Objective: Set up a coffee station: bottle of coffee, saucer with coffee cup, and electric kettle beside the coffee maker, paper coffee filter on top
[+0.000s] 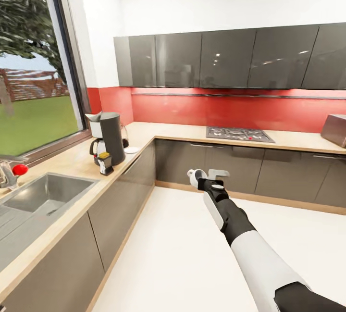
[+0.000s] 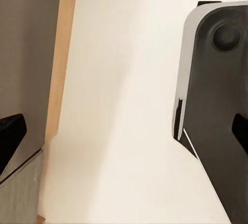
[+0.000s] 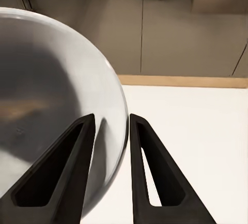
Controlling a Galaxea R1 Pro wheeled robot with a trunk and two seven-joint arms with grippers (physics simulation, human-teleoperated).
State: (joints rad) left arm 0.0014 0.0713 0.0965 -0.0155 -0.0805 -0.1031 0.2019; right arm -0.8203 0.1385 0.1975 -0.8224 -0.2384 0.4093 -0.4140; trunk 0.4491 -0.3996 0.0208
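Observation:
The black coffee maker (image 1: 112, 136) stands on the left countertop (image 1: 72, 163) with a white paper filter (image 1: 94, 118) on its top. Against its front are a white kettle (image 1: 97, 148) with a black handle and a small dark coffee bottle (image 1: 105, 163). A white saucer (image 1: 131, 150) lies just right of the maker. My right gripper (image 1: 205, 180) hangs over the floor, shut on the rim of the white coffee cup (image 1: 194, 176). In the right wrist view the cup (image 3: 51, 105) has its wall pinched between the fingers (image 3: 67, 177). My left gripper (image 2: 124, 136) is open above the floor.
A steel sink (image 1: 43, 194) with a red-knobbed tap (image 1: 19, 169) is set in the counter nearer me. A hob (image 1: 239, 134) and a metal box (image 1: 336, 130) sit on the back counter. Grey cabinets line both runs, and white floor (image 1: 182, 254) spreads between them.

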